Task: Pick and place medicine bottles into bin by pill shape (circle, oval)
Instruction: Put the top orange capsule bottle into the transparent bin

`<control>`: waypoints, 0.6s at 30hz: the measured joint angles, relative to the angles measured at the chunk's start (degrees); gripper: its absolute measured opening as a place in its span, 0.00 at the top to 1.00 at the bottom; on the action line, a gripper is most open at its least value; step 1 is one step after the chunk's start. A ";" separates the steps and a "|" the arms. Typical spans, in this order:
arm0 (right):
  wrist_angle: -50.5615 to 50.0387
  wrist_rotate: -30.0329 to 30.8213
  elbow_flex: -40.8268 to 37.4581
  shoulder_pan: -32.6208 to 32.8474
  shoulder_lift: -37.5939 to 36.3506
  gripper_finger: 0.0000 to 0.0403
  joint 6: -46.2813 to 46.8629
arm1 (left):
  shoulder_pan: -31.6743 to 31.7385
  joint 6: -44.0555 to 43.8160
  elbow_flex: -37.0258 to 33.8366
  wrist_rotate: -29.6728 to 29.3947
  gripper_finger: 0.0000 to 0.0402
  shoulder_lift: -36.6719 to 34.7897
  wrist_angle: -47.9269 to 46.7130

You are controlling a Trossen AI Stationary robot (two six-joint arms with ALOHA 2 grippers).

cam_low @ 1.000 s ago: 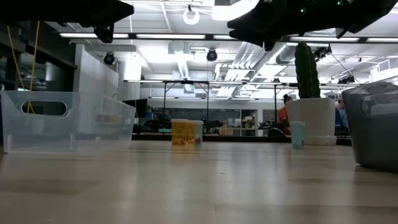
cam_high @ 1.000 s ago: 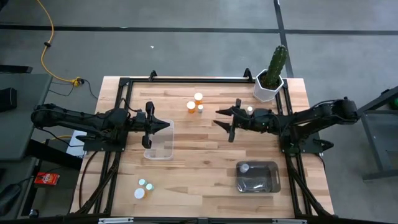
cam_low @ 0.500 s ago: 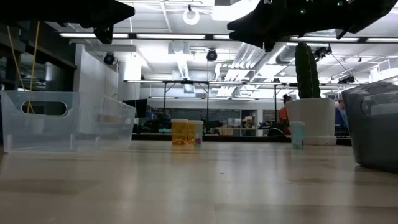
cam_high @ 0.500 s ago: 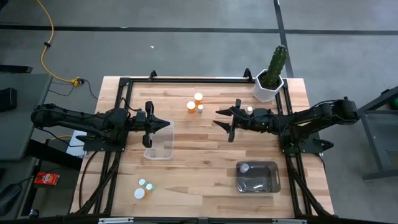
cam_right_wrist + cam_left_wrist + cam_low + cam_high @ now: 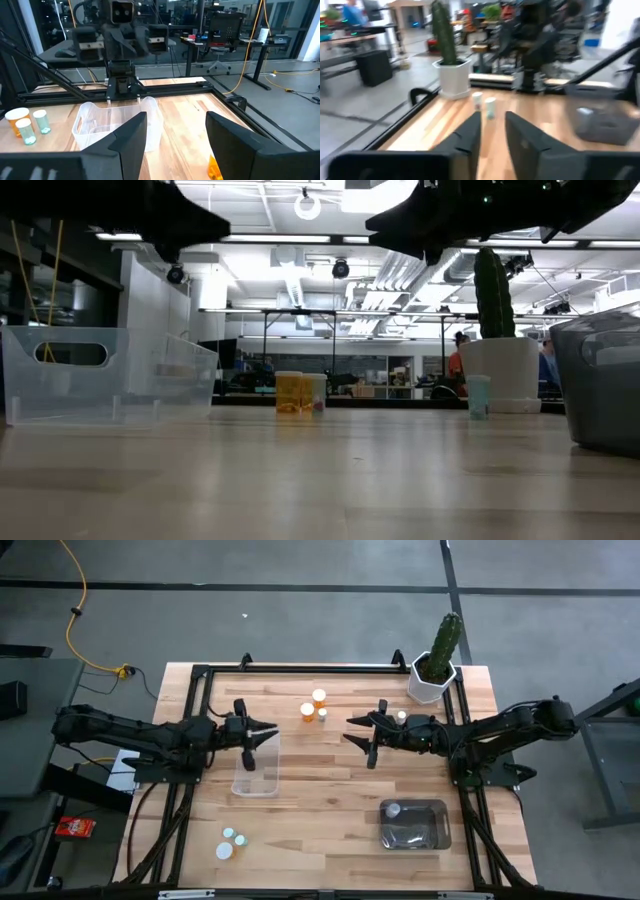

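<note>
Three small bottles stand at the table's far middle: two orange ones (image 5: pixel 319 696) (image 5: pixel 307 711) and a tiny one (image 5: pixel 322 715). A whitish bottle (image 5: pixel 401 717) stands by my right arm. Three white-capped bottles (image 5: pixel 229 841) stand near the front left. One bottle (image 5: pixel 393 809) lies in the grey bin (image 5: pixel 436 836). My left gripper (image 5: pixel 272 732) hovers over the clear bin (image 5: pixel 256 780), its fingers a narrow gap apart (image 5: pixel 492 117) and empty. My right gripper (image 5: pixel 352 730) hovers right of the orange bottles, half open (image 5: pixel 175 120) and empty.
A white pot with a green cactus (image 5: pixel 434 668) stands at the far right corner. A black frame (image 5: pixel 300 668) runs along the table's edges. Bare wood lies between the two bins. In the low view both arms (image 5: pixel 215 225) (image 5: pixel 385 222) hang well above the table top.
My left gripper has gone a little toward the table's far edge and slightly down, and it has turned about its own axis over the clear bin.
</note>
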 joint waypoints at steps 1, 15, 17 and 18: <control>0.00 0.00 0.00 0.00 0.00 0.51 0.02 | 1.02 -0.32 0.27 -0.34 0.73 1.50 0.10; -0.16 0.02 0.00 0.00 0.00 0.51 -0.03 | 20.82 -3.51 21.57 13.77 0.30 30.80 -15.30; -0.19 0.02 0.00 0.00 0.00 0.51 -0.03 | 22.61 -3.96 23.48 15.12 0.30 34.56 -15.28; -0.18 0.03 0.00 0.00 0.00 0.51 0.00 | 23.36 -4.57 24.33 15.77 0.30 36.21 -15.31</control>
